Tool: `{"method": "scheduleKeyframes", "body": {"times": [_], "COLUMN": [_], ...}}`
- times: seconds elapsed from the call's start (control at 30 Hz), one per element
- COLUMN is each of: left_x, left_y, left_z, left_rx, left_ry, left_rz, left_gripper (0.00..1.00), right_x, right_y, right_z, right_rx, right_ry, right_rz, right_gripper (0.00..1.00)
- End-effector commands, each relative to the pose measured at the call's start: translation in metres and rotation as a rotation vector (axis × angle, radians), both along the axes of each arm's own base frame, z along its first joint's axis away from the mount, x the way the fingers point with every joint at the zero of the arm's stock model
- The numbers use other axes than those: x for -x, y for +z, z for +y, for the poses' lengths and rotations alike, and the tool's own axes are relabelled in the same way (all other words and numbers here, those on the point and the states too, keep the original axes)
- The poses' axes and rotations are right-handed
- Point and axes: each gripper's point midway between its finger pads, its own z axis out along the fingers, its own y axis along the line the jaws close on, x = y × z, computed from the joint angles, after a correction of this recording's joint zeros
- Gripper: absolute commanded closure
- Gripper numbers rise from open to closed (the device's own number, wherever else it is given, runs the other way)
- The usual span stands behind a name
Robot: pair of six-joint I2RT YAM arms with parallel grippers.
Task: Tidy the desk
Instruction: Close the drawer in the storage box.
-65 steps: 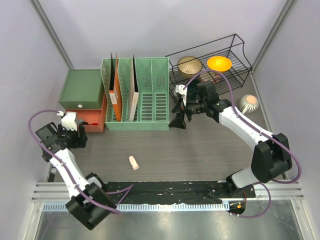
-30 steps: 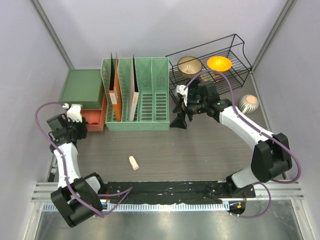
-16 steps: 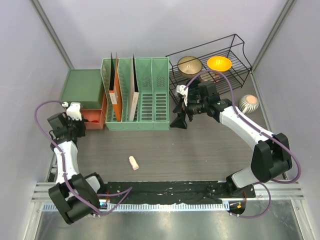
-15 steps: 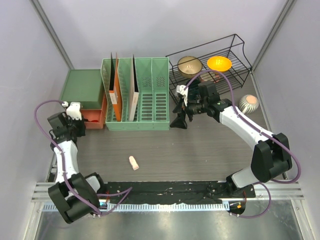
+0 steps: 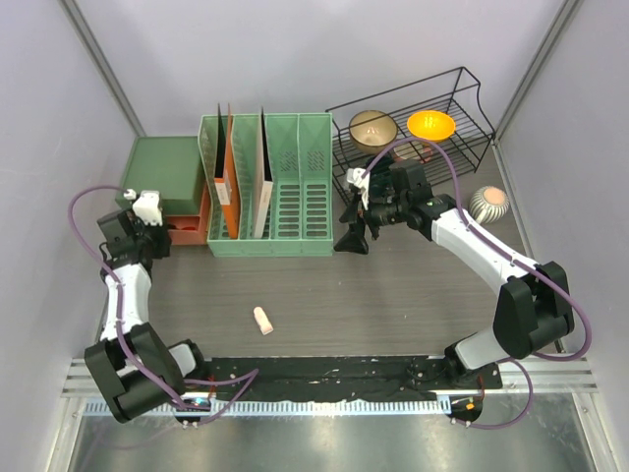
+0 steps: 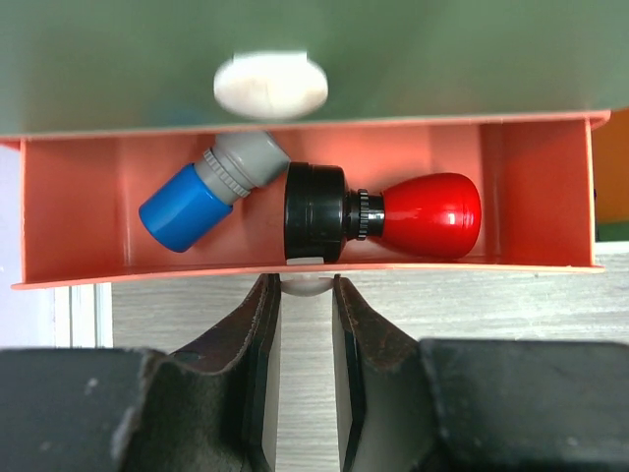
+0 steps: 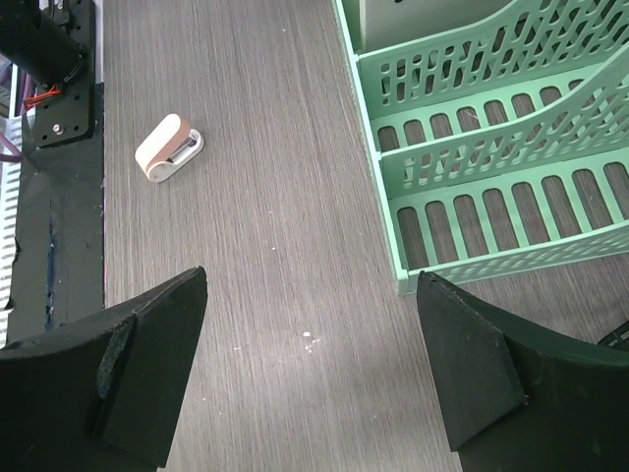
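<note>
The dark wood-grain desk (image 5: 393, 295) carries a green drawer box (image 5: 162, 172) at the back left with its orange lower drawer (image 5: 187, 224) partly open. My left gripper (image 5: 160, 234) is shut on that drawer's white knob (image 6: 307, 285); the left wrist view shows the gripper (image 6: 306, 295) closed on it. Inside the drawer (image 6: 79, 197) lie a red-and-black stamp (image 6: 423, 213) and a blue-and-grey stamp (image 6: 192, 204). My right gripper (image 5: 352, 236) hangs open and empty above the desk just right of the green file rack (image 5: 295, 197); its wrist view (image 7: 310, 295) shows bare wood between the fingers.
A small beige stapler-like item (image 5: 262, 320) lies on the desk, also seen in the right wrist view (image 7: 169, 147). A black wire rack (image 5: 462, 108) holds two bowls. A striped round object (image 5: 488, 204) sits at the right. The upper drawer's knob (image 6: 270, 86) shows above.
My left gripper has moved back toward the drawer box, and the orange drawer has slid partly in. The right arm has not moved.
</note>
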Motion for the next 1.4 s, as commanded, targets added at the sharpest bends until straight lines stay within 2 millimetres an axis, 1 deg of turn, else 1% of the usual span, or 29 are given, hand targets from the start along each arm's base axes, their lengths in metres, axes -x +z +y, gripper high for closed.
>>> {"method": "scheduleKeyframes", "body": {"times": [0.0,0.2,0.33,0.57,0.6,0.7,0.83,1.07,1.13,1.23,1.27,1.33,1.37], "left_x": [-0.022,-0.032,-0.038,-0.045,-0.045,-0.048,-0.052,-0.055,-0.054,-0.046,-0.04,-0.033,-0.027], "left_y": [0.018,0.016,0.017,0.019,0.017,0.016,0.011,0.012,0.013,0.012,0.013,0.015,0.017], "left_z": [0.003,0.004,0.004,0.004,0.003,0.001,-0.001,-0.003,-0.004,-0.006,-0.008,-0.009,-0.011], "left_rx": [-0.018,-0.007,-0.004,-0.002,0.001,0.001,0.009,0.013,0.01,0.001,-0.012,-0.027,-0.04], "left_ry": [0.006,0.01,0.01,0.009,0.006,-0.001,-0.005,-0.007,-0.01,-0.016,-0.023,-0.033,-0.04], "left_rz": [-0.061,-0.062,-0.072,-0.092,-0.089,-0.093,-0.09,-0.098,-0.102,-0.094,-0.091,-0.091,-0.097], "left_gripper": [0.85,0.84,0.81,0.8,0.8,0.77,0.7,0.64,0.62,0.59,0.58,0.5,0.48], "right_x": [0.001,0.002,0.002,0.002,0.002,0.002,0.002,0.002,0.002,0.002,0.002,0.002,0.003], "right_y": [0.006,0.006,0.006,0.003,0.003,0.003,0.002,0.0,-0.001,-0.003,-0.003,-0.003,-0.002], "right_z": [-0.001,-0.001,-0.001,-0.002,-0.002,-0.002,-0.002,-0.002,-0.002,-0.002,-0.002,-0.002,-0.002], "right_rx": [-0.011,-0.009,-0.009,-0.002,-0.001,0.0,0.002,0.005,0.006,0.009,0.009,0.01,0.008], "right_ry": [0.017,0.02,0.023,0.023,0.023,0.024,0.025,0.027,0.029,0.029,0.031,0.031,0.032], "right_rz": [-0.038,-0.036,-0.038,-0.033,-0.032,-0.032,-0.031,-0.025,-0.024,-0.019,-0.017,-0.016,-0.012], "right_gripper": [0.07,0.07,0.07,0.07,0.07,0.07,0.07,0.07,0.07,0.07,0.07,0.07,0.07]}}
